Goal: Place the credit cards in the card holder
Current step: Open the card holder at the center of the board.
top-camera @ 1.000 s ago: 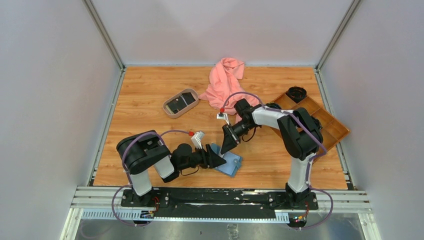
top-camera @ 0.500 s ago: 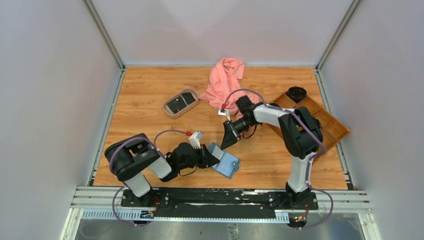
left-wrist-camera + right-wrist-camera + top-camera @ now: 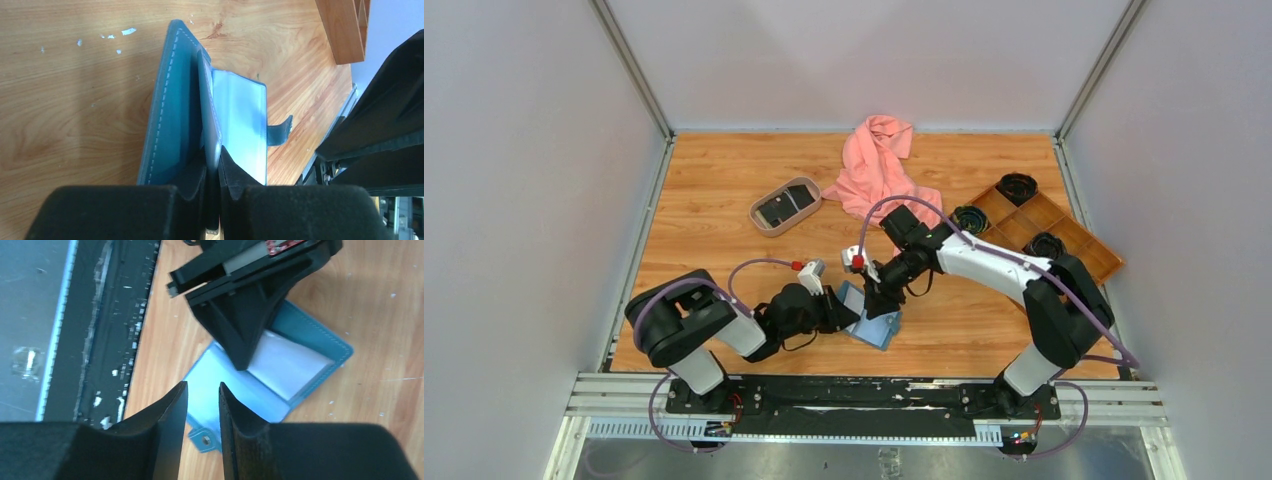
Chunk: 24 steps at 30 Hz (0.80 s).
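The teal-blue card holder (image 3: pixel 881 327) lies open on the wood near the front edge. My left gripper (image 3: pixel 848 312) reaches it from the left. In the left wrist view my left gripper (image 3: pixel 212 159) is shut on a raised inner leaf of the card holder (image 3: pixel 175 125). My right gripper (image 3: pixel 876 298) hangs just above it. The right wrist view shows my right gripper (image 3: pixel 203 390) with its jaws apart and only the card holder (image 3: pixel 235 390) seen through the gap. A pale rectangle (image 3: pixel 292 365) shows inside. Black credit cards (image 3: pixel 786 207) lie in the oval tray (image 3: pixel 760 217).
A pink cloth (image 3: pixel 879 165) is bunched at the back. The brown compartment tray (image 3: pixel 1074 240) at the right holds dark round things (image 3: pixel 1017 186). The table's front edge and black rail (image 3: pixel 824 390) run just in front of the card holder.
My left gripper has closed on the card holder's inner leaf. My right arm has turned its gripper, keeping it just over the card holder.
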Available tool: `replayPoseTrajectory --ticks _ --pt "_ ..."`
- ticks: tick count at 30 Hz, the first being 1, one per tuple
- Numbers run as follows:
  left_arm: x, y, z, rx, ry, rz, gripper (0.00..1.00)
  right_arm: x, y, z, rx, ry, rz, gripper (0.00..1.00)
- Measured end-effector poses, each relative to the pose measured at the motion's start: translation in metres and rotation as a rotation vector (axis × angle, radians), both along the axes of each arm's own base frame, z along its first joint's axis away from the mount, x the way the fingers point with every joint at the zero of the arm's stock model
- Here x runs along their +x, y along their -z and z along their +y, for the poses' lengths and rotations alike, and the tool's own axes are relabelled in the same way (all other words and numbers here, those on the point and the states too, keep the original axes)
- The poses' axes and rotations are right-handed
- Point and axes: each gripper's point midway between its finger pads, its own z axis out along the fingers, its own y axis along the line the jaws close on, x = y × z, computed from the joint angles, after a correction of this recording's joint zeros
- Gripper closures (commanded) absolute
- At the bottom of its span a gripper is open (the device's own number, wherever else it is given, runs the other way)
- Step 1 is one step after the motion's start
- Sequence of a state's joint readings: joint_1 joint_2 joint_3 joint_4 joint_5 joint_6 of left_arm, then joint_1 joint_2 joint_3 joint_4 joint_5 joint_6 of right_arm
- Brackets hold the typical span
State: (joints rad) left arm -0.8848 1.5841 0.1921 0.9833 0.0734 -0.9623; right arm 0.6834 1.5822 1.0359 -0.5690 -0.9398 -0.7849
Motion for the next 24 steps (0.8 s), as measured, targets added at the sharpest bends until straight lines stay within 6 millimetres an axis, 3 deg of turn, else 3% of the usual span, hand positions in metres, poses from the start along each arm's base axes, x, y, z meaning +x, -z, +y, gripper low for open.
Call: replayPoseTrajectory --ticks 2,6,11,16,19,24 --pt "0.0 0.002 -0.002 -0.004 0.005 0.004 0.87 0.001 0.005 0.006 -0.016 -0.014 -0.033 0.76" --pt "0.001 0.004 -0.005 -0.027 0.011 0.002 0.8 0.032 0.022 0.019 -0.072 0.057 -0.012 0.88" --pt "0.003 0.003 -0.001 -0.045 0.001 -0.004 0.68 0.048 0.055 0.027 -0.157 0.112 0.073 0.9" --pt "0.003 -0.002 0.002 -0.037 -0.001 -0.022 0.55 0.052 0.073 0.023 -0.233 0.161 0.105 0.9" --pt "0.006 -0.016 0.008 -0.02 -0.013 -0.06 0.48 0.056 0.073 0.023 -0.253 0.178 0.096 0.9" --pt "0.011 -0.054 0.024 -0.007 -0.053 -0.175 0.47 0.057 0.075 0.023 -0.283 0.189 0.083 0.9"
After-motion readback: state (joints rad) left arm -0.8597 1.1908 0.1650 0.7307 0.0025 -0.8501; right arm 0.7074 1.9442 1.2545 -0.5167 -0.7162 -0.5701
